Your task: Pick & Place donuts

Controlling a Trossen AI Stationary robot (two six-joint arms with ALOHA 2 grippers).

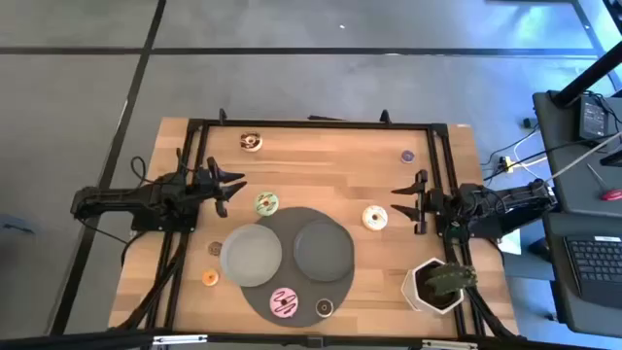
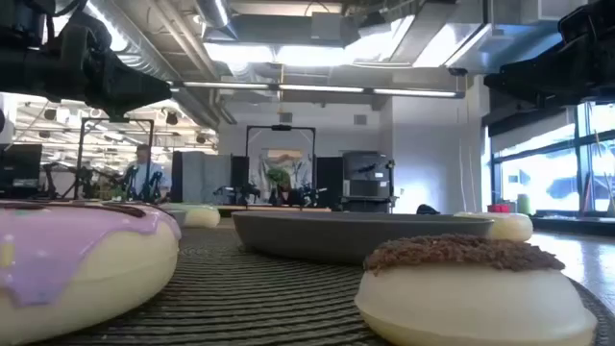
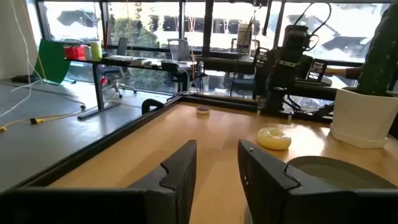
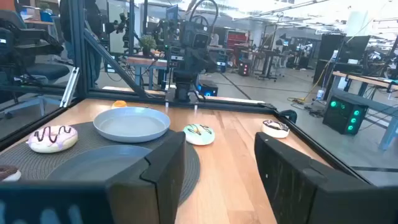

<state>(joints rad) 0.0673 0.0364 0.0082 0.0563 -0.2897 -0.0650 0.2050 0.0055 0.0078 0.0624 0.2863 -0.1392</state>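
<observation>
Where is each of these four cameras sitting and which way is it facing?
High view: overhead, straight down on the wooden table; both arms show.
Low view: table height, beside the pink-iced toy donut; arms overhead.
Left wrist view: past the open left end effector toward the cream-iced toy donut.
Right wrist view: past the open right end effector toward the light grey round plate.
Shared: both wrist views see the opposite arm.

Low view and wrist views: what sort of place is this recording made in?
Most likely a robotics lab or open workshop. Beyond the wooden table stand more framed workstations with equipment, desks and office chairs by big windows, exposed ceiling ducts overhead, and a person far back.
</observation>
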